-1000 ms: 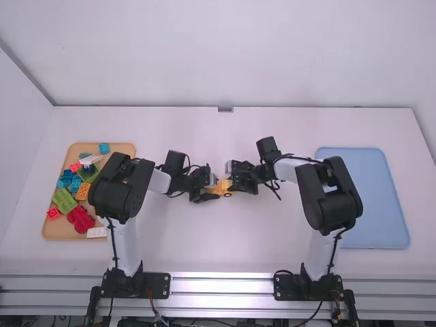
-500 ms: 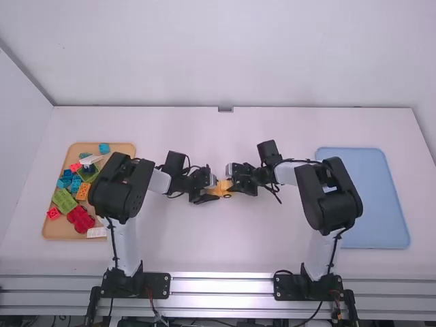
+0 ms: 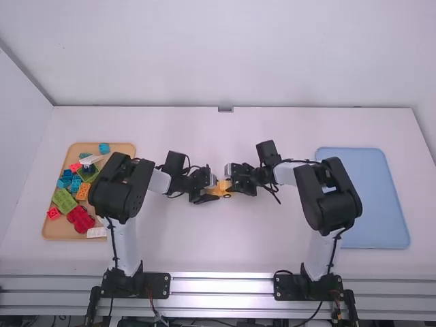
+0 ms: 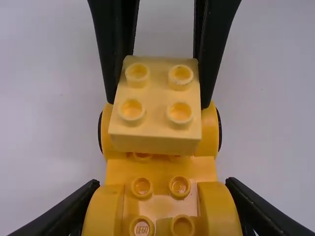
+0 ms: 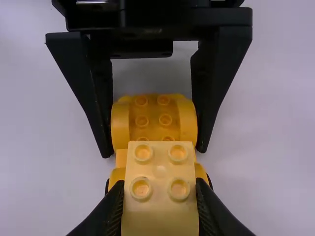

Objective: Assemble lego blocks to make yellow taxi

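In the high view my left gripper (image 3: 210,192) and right gripper (image 3: 233,182) meet at the table's middle, with the yellow car base (image 3: 219,191) between them. The left wrist view has my left gripper (image 4: 162,209) part open around the curved yellow fenders of the car base (image 4: 161,169); black-rimmed wheels stick out at its far end. In the right wrist view my right gripper (image 5: 160,209) pinches a pale yellow two-by-two brick (image 5: 160,167) by its sides, studs up. That brick lies over the wheeled end of the base; whether its underside is pressed on is hidden.
At the left, a wooden tray (image 3: 57,231) holds several loose bricks in red, green, blue and orange, partly behind the left arm. On the right lies a blue tray (image 3: 375,197), with the right arm's elbow over its near left side.
My right gripper has shifted very slightly left with the pale brick, toward my left gripper. The left arm has kept still.
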`<state>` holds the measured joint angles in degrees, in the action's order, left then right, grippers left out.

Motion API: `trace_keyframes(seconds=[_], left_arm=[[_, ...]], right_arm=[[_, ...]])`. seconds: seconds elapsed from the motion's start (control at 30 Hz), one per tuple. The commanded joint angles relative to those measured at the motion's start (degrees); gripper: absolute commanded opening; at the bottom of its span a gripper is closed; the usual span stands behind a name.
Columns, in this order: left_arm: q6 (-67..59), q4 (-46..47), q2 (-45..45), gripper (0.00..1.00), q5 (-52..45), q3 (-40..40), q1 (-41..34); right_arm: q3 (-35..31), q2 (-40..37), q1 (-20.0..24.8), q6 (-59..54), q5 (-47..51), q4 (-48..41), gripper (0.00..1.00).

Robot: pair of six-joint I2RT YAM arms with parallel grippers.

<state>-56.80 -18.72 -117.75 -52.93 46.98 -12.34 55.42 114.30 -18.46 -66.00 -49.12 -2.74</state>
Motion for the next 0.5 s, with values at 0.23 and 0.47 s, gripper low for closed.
trace_keyframes(seconds=[0.23,0.47], left_arm=[[-0.48,0.24,-1.07,0.66,-0.15,-0.55,-0.42],[-0.46,0.24,-1.07,0.66,-0.17,-0.55,-0.42]], right_arm=[[-0.7,-1.05,0.09,0.24,-0.55,-0.15,0.55],[-0.7,-1.07,0.55,1.7,-2.71,1.18,0.51]])
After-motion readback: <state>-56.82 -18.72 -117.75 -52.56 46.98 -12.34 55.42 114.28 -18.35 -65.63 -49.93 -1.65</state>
